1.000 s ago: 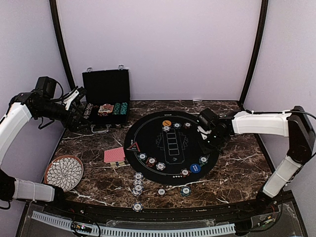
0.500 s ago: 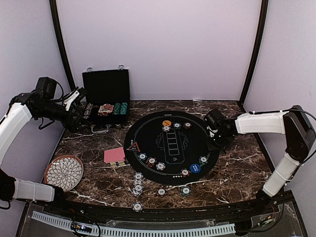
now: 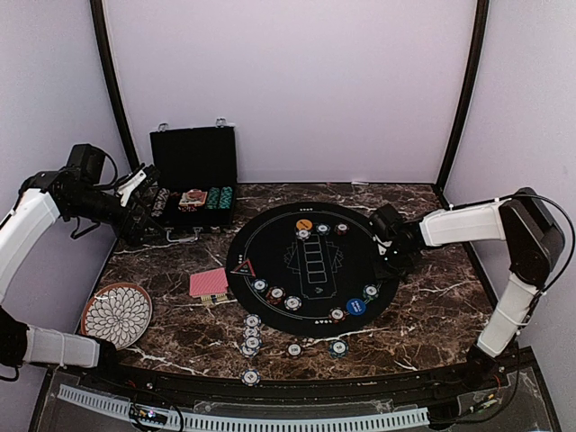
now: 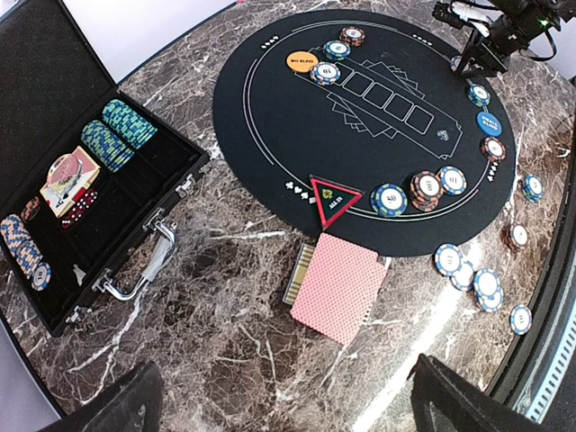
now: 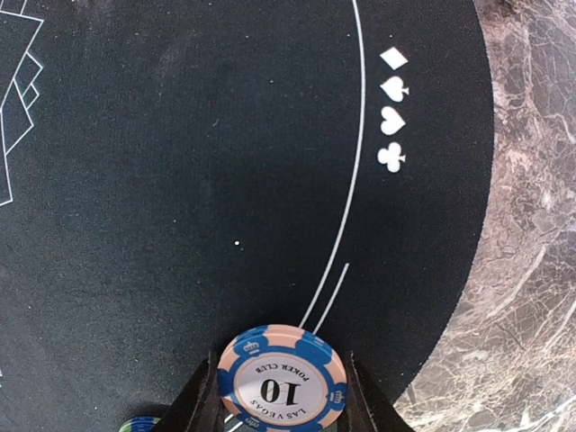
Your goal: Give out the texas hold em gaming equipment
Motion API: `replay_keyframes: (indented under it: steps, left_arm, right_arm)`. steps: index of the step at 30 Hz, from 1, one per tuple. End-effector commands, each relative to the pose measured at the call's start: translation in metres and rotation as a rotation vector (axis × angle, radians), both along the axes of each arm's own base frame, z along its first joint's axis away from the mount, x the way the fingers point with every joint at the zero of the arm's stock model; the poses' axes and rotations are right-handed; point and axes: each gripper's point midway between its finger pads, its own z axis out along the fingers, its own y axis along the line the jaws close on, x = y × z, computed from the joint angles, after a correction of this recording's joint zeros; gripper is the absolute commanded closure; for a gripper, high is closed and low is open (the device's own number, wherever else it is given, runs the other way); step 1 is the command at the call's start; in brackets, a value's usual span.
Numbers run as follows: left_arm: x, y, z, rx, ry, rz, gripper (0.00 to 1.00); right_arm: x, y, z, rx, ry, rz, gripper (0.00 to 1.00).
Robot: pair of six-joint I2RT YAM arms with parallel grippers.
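My right gripper is at the right edge of the round black mat, shut on a blue-and-pink "10" poker chip held just above the mat. My left gripper is open and empty, high over the table's left side; its fingertips frame the red-backed cards. On the mat lie the orange button, the blue button, the triangle marker and several chips. More chips lie on the marble in front.
The black hinged case stands open at the back left with chip stacks inside. A flower-patterned plate sits at the front left. Black frame posts rise at both back corners.
My right gripper has moved from the mat's far right part toward its right edge, nearer and a little rightward, with the chip in it. The left arm has barely moved.
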Motion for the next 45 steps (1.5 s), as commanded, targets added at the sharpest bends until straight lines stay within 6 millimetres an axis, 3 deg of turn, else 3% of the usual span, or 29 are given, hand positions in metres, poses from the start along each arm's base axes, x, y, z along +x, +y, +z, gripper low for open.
replay_keyframes:
  steps: [1,5,7,9,19,26,29,36,40,45]
  left_arm:
    - [-0.011,-0.002,-0.01,0.009,0.039,-0.029,0.01]
    - [-0.011,-0.002,-0.011,0.005,0.039,-0.034,0.01]
    - [-0.011,-0.003,-0.009,0.001,0.036,-0.035,0.01]
    - [-0.011,-0.004,-0.01,-0.004,0.04,-0.038,0.01]
    - [-0.015,-0.001,-0.031,0.037,0.097,-0.05,0.01]
    - [-0.02,-0.005,-0.047,0.065,0.121,-0.081,0.01]
    - [-0.024,-0.011,-0.063,0.103,0.138,-0.114,0.01]
    - [-0.028,-0.028,-0.109,0.198,0.149,-0.226,0.01]
    - [-0.028,-0.035,-0.139,0.27,0.18,-0.321,0.01]
    - [-0.02,-0.04,-0.159,0.341,0.181,-0.409,0.01]
  right_arm:
    - [-0.006,-0.005,-0.019,0.0,0.032,-0.025,0.93]
    - [-0.013,-0.01,-0.019,-0.003,0.036,-0.035,0.86]
    - [-0.014,-0.012,-0.016,-0.01,0.032,-0.037,0.72]
    - [-0.012,-0.012,-0.012,-0.012,0.025,-0.036,0.65]
    - [0.009,-0.005,0.036,-0.004,-0.053,-0.024,0.38]
    - [0.027,0.004,0.047,-0.009,-0.076,-0.002,0.36]
    - [0.034,0.014,0.061,0.031,-0.108,0.003,0.34]
    - [0.036,0.044,0.118,0.163,-0.207,0.034,0.14]
    - [0.026,0.079,0.137,0.305,-0.195,0.095,0.03]
    - [0.013,0.129,0.152,0.454,-0.159,0.176,0.01]
